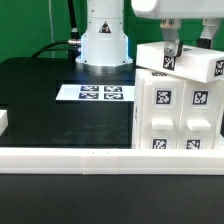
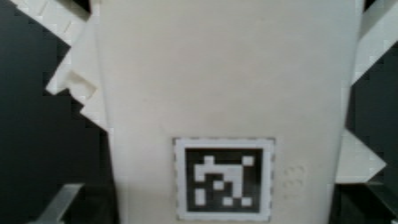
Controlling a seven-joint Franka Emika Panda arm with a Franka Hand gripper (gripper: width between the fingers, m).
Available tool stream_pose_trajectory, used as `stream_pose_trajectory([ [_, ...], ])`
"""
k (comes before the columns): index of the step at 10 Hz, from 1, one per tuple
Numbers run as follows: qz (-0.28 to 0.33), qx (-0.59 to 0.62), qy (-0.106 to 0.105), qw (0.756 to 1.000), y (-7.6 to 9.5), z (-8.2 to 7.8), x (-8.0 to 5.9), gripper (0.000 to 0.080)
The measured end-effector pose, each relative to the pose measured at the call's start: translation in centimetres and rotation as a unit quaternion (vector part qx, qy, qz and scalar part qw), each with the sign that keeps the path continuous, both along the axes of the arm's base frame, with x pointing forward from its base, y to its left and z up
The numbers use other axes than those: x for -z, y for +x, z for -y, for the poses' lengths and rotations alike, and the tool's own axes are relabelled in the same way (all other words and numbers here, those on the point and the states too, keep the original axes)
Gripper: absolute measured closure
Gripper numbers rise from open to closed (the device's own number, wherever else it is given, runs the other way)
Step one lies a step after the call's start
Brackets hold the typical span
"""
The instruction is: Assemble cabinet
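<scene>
Between the fingers of the gripper [image 1: 170, 50], a white tagged panel [image 1: 183, 63] is held atop the cabinet [image 1: 172, 112] at the exterior view's right; seating is judged unfinished. Beyond, the marker board [image 1: 101, 93] is left flat.

No readable text, only fiducial tags [image 2: 226, 175]

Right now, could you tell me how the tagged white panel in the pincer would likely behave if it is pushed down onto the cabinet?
The panel looks like rigid moulded plastic, so probably stiff, not floppy. It sits turned askew atop the cabinet, so it may rock or slide. Its smooth faces could slip in the pincer, which grips only its upper edge.
</scene>
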State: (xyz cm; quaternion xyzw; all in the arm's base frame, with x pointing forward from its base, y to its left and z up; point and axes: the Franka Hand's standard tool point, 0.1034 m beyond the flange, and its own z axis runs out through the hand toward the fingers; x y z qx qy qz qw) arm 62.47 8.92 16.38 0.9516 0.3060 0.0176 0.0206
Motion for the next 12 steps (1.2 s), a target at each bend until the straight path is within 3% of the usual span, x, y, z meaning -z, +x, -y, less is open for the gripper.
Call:
stream_pose_trajectory([
  [5,0.023,0.202,0.015,0.979,0.11,0.3,0.06,0.024],
  [8,0.026,0.334,0.024,0.942,0.1,0.26,0.05,0.024],
  [12,0.029,0.483,0.032,0.875,0.13,0.66,0.08,0.0239],
])
